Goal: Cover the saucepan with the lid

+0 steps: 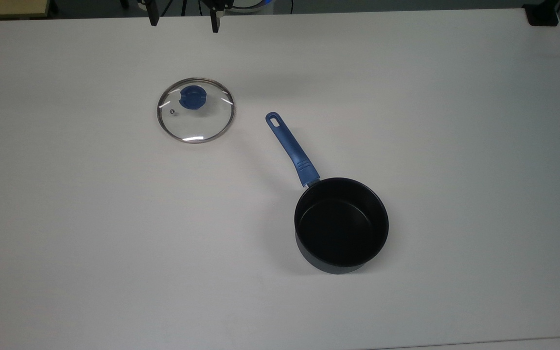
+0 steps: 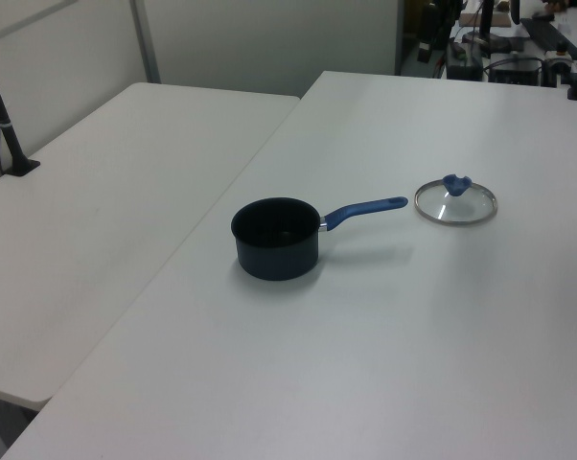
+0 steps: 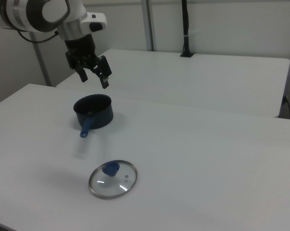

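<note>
In the top view, the lid (image 1: 195,110) lies flat on the table (image 1: 66,218), left of and apart from the saucepan (image 1: 341,224). A grasp on its small blue knob (image 1: 193,97) may slip. The end effector (image 3: 93,75) hangs high, fingers spread wide, holding nothing.

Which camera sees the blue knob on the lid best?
The top view: it looks down on the lid, so its knob stands out clearly. The right view shows the knob smaller, at a slant. The left view shows it tiny and sideways.
</note>
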Motion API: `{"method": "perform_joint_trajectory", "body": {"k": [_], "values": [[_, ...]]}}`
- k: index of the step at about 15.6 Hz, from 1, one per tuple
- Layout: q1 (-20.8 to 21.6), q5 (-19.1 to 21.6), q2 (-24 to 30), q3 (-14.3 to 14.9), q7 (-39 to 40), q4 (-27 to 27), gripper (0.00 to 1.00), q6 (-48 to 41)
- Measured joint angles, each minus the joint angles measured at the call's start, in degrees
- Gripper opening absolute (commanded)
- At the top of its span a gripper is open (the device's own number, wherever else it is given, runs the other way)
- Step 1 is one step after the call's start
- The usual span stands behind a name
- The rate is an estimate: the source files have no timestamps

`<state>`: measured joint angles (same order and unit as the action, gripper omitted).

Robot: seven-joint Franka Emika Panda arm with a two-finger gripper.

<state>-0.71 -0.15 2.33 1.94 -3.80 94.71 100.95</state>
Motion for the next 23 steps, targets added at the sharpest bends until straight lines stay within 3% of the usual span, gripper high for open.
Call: {"method": "perform_joint_trajectory", "body": {"k": [11,13,17,21,23], "values": [[0.0,0.0,0.0,0.0,0.1,0.0,1.0,-0.5],[0.0,-0.6,0.1,0.1,4.9,0.0,1.0,-4.5],[-0.7,-3.9,0.0,0.4,21.7,0.8,1.0,-11.5],[-2.1,-5.9,-0.2,0.6,23.8,5.9,1.0,-11.2],[-2.8,-5.9,-0.4,0.8,23.8,11.4,1.0,-5.7]]}}
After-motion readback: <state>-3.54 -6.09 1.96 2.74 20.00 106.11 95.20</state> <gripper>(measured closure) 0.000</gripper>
